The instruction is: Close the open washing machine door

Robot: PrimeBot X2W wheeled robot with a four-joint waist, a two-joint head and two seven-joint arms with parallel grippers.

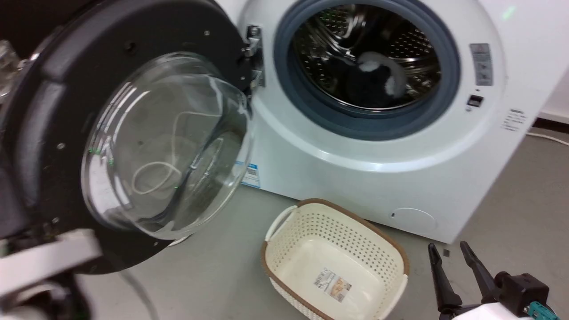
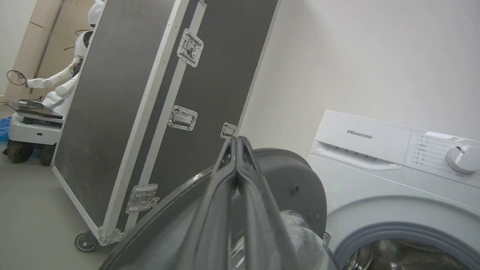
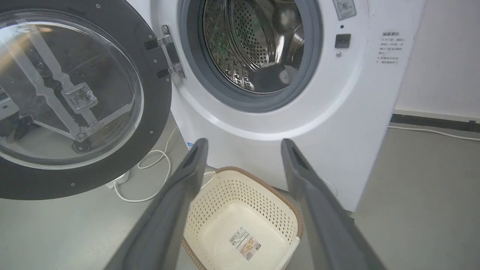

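The washing machine door [image 1: 164,146] hangs swung wide to the left of the washing machine [image 1: 355,178], leaving the port uncovered. My worry is the left hand [image 2: 237,142]. It is pinched together on nothing and poised at the door's glossy rim, and I can't tell whether it touches. A push there could skid off and leave the door unlatched. The right hand [image 1: 446,245] hangs low at near right, spread wide and empty, beside the laundry basket [image 1: 355,218].

Grey floor [image 1: 213,275], pale wall [image 2: 356,56], black metal-edged flight case [image 2: 112,93].
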